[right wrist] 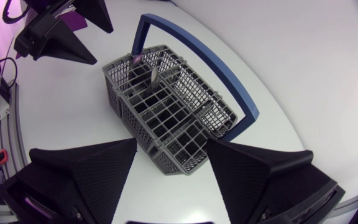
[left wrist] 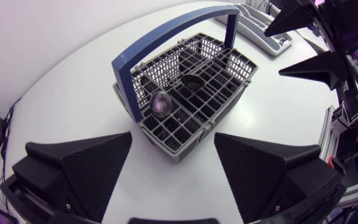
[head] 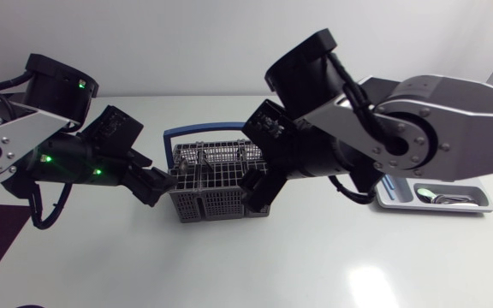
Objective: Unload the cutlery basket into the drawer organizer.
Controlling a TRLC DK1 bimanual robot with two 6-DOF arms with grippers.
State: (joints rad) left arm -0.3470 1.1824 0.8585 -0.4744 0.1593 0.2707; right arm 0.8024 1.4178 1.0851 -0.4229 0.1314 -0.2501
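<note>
The left hand [left wrist: 173, 135] and right hand [right wrist: 170, 141] both gape wide and empty, with the cutlery basket [head: 216, 206] just ahead of each, between them. A spoon [left wrist: 162, 103] stands in a cell nearest the left hand. Best to move over to it first, pinch its bowl and lift clear of the grid.
</note>
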